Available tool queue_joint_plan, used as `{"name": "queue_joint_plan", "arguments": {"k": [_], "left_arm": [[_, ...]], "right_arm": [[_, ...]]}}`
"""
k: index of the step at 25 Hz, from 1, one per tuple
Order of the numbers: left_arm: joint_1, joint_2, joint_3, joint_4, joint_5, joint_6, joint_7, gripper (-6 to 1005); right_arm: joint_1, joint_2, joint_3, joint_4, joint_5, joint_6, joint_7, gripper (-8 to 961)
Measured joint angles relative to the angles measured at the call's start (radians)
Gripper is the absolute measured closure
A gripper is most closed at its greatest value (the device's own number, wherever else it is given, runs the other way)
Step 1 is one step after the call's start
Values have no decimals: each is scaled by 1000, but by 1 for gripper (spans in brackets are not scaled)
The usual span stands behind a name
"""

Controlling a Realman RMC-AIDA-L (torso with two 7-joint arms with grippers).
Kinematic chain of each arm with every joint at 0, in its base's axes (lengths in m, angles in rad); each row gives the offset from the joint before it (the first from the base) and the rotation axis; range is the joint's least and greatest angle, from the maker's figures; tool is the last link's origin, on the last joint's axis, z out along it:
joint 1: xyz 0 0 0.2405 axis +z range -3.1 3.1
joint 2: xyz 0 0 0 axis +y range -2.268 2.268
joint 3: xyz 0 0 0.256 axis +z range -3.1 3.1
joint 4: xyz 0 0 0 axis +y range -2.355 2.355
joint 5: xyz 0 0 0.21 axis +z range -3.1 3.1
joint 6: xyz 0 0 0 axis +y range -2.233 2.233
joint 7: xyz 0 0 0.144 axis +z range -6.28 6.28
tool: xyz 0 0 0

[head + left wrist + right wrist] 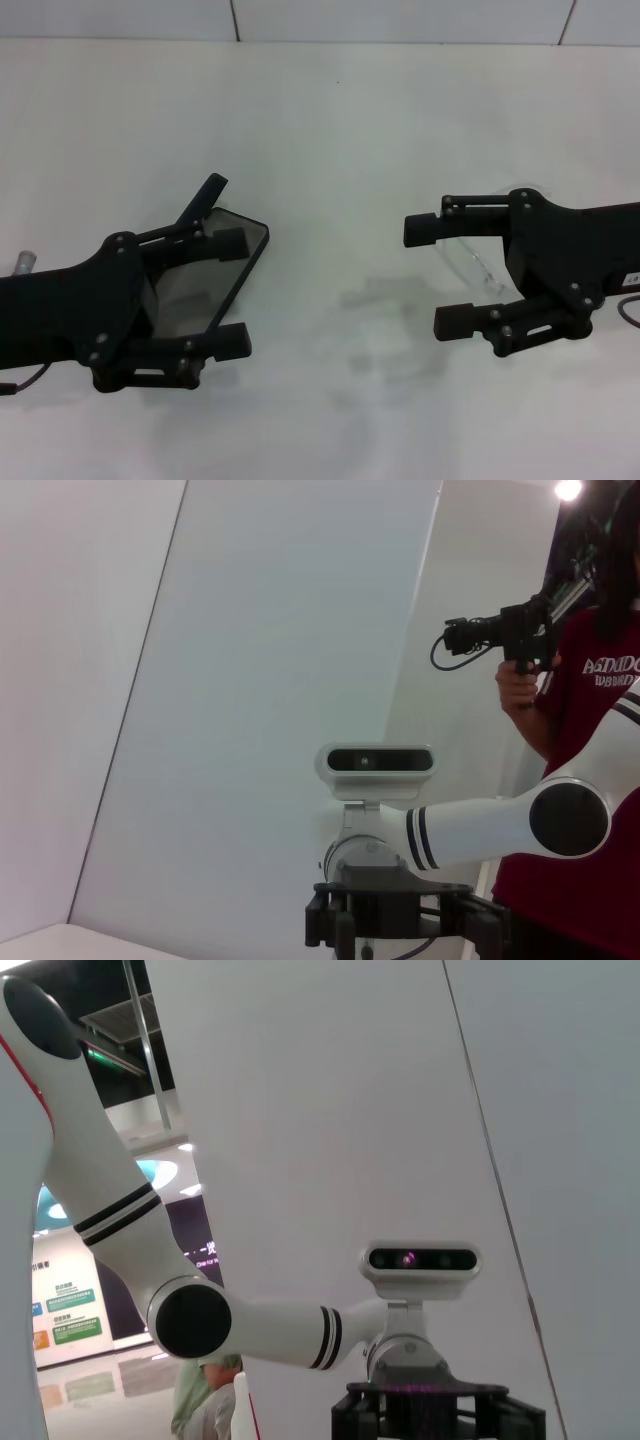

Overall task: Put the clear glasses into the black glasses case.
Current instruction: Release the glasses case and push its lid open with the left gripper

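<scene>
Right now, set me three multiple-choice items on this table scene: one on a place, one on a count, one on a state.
1. The clear plastic wraparound glasses lie:
A. under the right end effector
B. inside the case
C. under the left end effector

2. Black end effectors in the head view:
A. one
B. two
C. three

3. The flat matte black glasses case is:
A. shut
B. open
C. upside down

Answers: 1 A, the lens shows between the right fingers. 2 B, one on each side. 3 B, its lid stands raised.
</scene>
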State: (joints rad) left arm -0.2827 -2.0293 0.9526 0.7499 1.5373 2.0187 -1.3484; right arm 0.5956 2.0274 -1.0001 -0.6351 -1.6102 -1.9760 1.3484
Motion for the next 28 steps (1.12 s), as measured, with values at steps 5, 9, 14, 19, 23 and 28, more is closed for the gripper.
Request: {"name": "queue_joint_plan", "arguments": {"k": [5, 9, 14, 19, 23, 28], "left_arm": [[5, 0, -2, 0, 0, 0, 0, 141], [5, 0, -3, 0, 0, 0, 0, 155], [5, 0, -3, -1, 0, 0, 0, 172], [8, -1, -3, -1, -2, 0, 0, 189], [10, -2, -4, -1, -8, 0, 0, 203], [3, -5, -13, 10, -29, 0, -7, 220]], "right_arm": [[-1, 0, 0, 0, 12, -1, 0, 136], [-1, -1, 0, 0, 15, -1, 0, 136], [-2, -1, 0, -1, 16, -2, 0, 136], [-7, -2, 1, -4, 23, -3, 0, 137], [-23, -7, 10, -18, 30, -1, 0, 137], [-85, -21, 74, -103, 22, 31, 0, 138]]}}
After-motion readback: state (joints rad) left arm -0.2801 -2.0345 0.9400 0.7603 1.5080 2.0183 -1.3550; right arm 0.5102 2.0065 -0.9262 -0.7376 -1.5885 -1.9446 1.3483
